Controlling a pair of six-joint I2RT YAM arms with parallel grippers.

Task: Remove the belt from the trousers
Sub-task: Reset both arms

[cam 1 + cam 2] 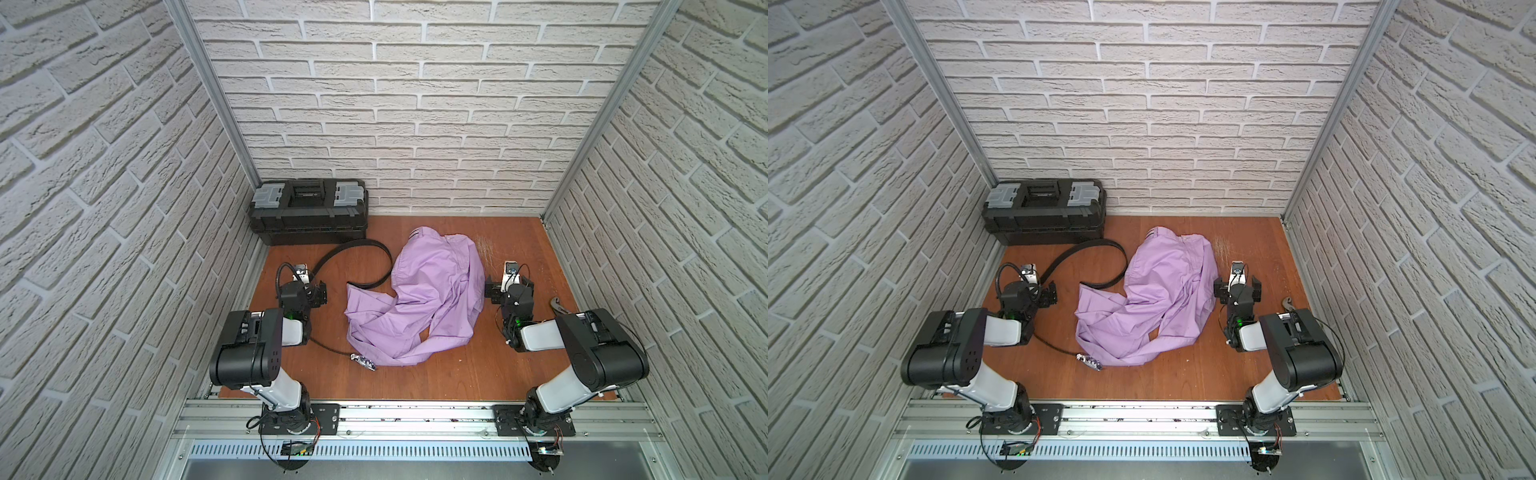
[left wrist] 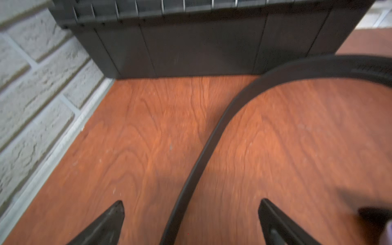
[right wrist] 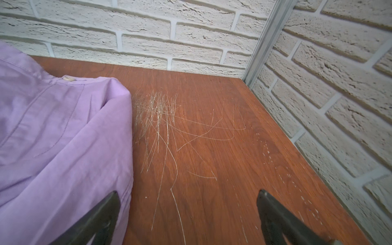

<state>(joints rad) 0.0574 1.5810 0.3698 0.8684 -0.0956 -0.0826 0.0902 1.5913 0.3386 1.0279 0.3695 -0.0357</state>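
Observation:
The lilac trousers [image 1: 424,299] [image 1: 1150,299] lie crumpled mid-table. The black belt [image 1: 361,243] [image 1: 1096,244] lies on the wood to their left in a wide loop. Its silver buckle [image 1: 365,362] [image 1: 1090,362] rests at the trousers' front edge, and its other end lies by their left side. My left gripper [image 1: 302,282] [image 2: 192,200] hangs open over the strap [image 2: 214,135], which passes between the fingers untouched. My right gripper [image 1: 509,286] [image 3: 188,191] is open and empty beside the trousers' [image 3: 63,137] right edge.
A black toolbox [image 1: 307,212] [image 2: 201,42] stands in the back left corner, close behind the belt's loop. A metal hand tool [image 1: 559,305] lies near the right wall. Brick walls enclose the table on three sides. Scratched wood [image 3: 161,118] lies ahead of the right gripper.

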